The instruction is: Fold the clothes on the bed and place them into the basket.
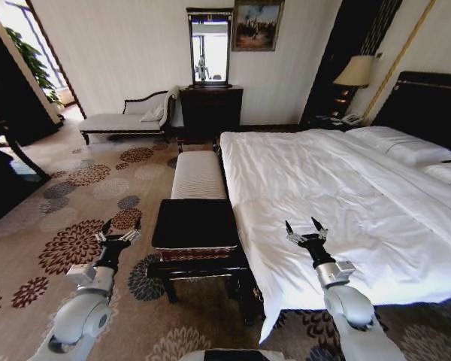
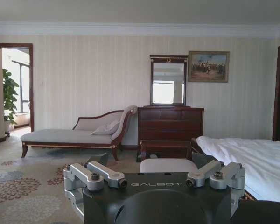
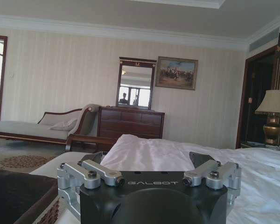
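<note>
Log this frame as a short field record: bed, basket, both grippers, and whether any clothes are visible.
bed: white duvet, nothing black lying on the part in view
clothes: none visible on the bed or elsewhere
basket: at the foot of the bed, black top, on a dark-framed bench
left gripper: jaws open, raised over the carpet left of the basket
right gripper: jaws open, over the bed's near corner

We see the bed (image 1: 346, 195) under a white duvet (image 1: 308, 226), its near corner hanging over the foot edge toward the carpet (image 1: 75, 188). Two white pillows (image 1: 410, 144) lie at the head end against the black headboard (image 1: 428, 101). Beside the bed's foot edge stands the basket (image 1: 194, 226), on the near end of a white-cushioned bench (image 1: 198, 174).
</note>
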`<state>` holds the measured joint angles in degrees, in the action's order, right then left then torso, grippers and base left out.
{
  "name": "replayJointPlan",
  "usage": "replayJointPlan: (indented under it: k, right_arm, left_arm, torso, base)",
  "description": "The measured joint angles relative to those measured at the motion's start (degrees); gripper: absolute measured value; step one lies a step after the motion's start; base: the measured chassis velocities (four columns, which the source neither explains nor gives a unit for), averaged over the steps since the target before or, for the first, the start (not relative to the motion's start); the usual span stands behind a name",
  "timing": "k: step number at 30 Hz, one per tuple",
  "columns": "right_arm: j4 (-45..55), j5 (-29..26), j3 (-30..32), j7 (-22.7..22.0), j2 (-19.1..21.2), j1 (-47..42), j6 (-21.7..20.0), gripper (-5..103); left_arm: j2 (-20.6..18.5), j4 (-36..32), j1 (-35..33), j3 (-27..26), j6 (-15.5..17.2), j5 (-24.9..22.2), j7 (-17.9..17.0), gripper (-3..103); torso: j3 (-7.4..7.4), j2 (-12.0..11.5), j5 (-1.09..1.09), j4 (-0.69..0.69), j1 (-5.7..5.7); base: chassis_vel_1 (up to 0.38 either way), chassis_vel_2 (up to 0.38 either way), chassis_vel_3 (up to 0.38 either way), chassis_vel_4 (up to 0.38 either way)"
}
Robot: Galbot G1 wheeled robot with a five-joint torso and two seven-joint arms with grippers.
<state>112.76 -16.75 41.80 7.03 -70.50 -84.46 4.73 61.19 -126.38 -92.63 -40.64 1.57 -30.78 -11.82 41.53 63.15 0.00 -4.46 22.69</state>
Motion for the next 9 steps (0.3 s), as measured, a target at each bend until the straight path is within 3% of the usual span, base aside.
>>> replayJointPlan:
  k: [9]
  right_arm:
    - [-0.14, -0.14, -0.23, -0.11, -0.01, 0.17, -0.08, 100]
  left_arm:
    - [-0.03, 0.16, 0.17, 0.16, 0.05, -0.07, -0.01, 100]
  torso:
    - [0.00, 0.00, 0.00, 0.00, 0.00]
  base:
    - [0.000, 0.000, 0.000, 0.000]
